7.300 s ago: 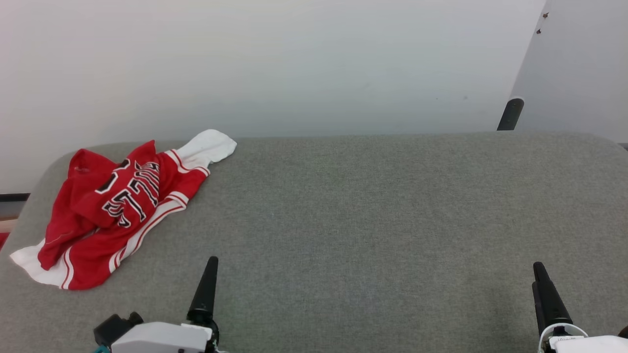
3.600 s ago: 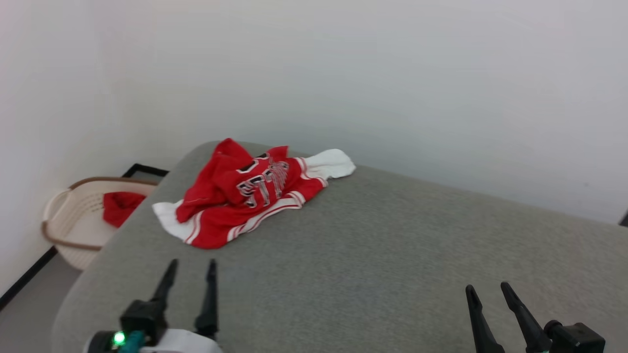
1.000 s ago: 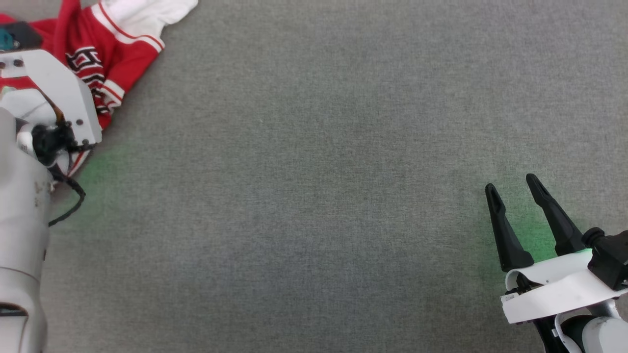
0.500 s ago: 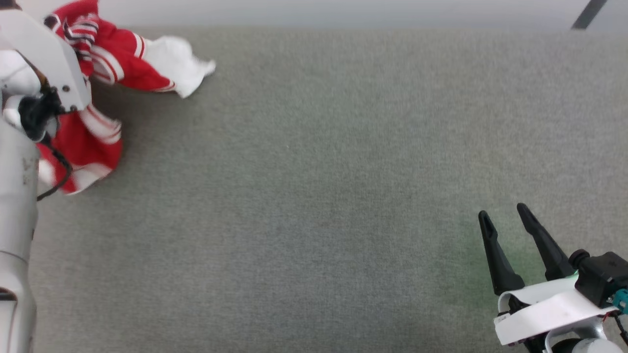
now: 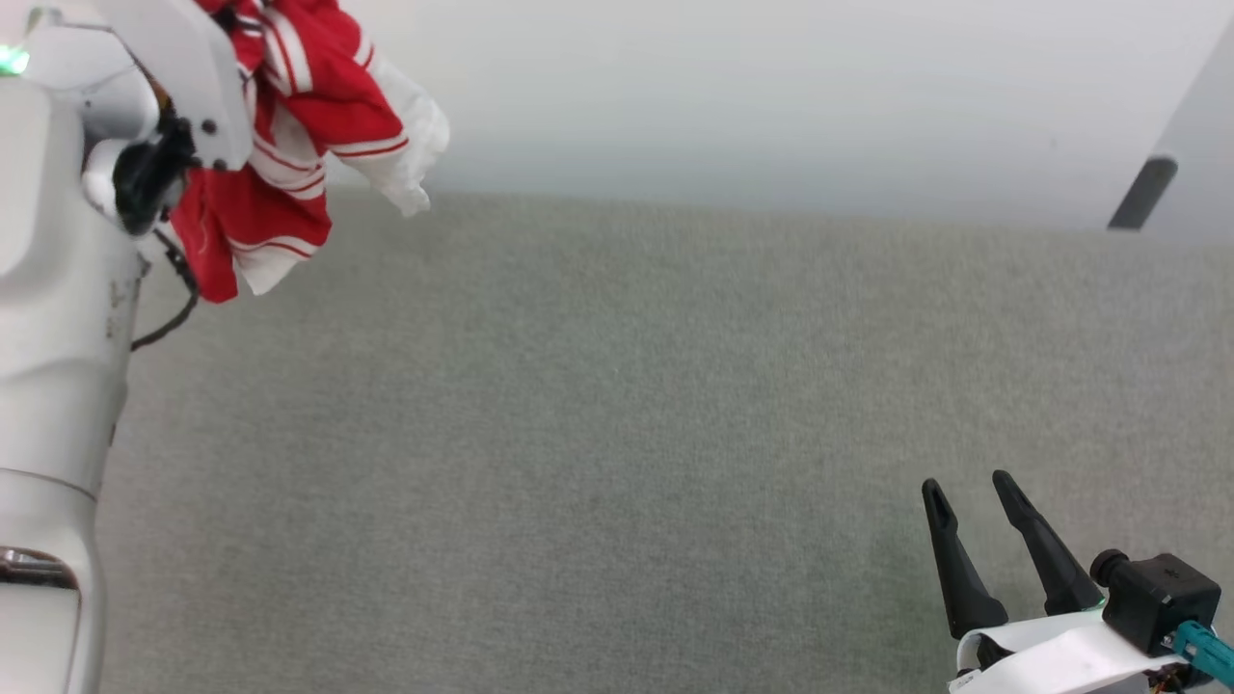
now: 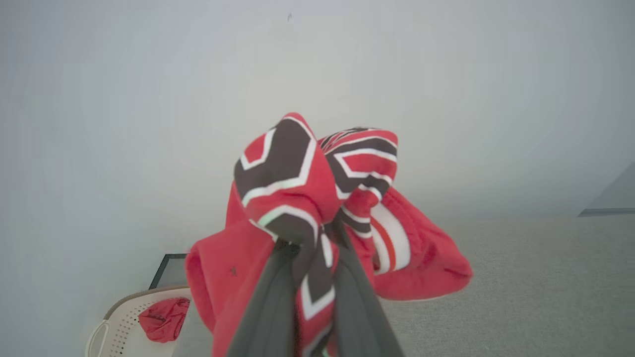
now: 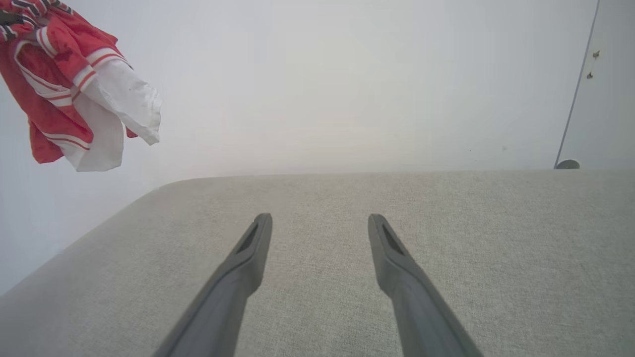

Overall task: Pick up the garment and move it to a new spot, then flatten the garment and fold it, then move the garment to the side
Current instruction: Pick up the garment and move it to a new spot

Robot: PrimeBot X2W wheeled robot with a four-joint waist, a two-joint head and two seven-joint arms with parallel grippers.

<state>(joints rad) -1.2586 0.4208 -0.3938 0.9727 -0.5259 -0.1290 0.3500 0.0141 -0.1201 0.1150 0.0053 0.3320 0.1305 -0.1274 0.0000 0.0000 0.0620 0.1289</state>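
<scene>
Upper left, left jaws pinch the bunched shirt (image 5: 318, 96) aloft; right jaws gape empty. That small pinch could slip, dropping it.

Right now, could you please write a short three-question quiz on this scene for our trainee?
1. True or false: the garment hangs in the air, clear of the grey surface.
2. Fill in: the right gripper has its jaws ____.
3. What grips the garment? A) the left gripper B) the right gripper C) nothing

Key: 1 true; 2 open; 3 A.
</scene>
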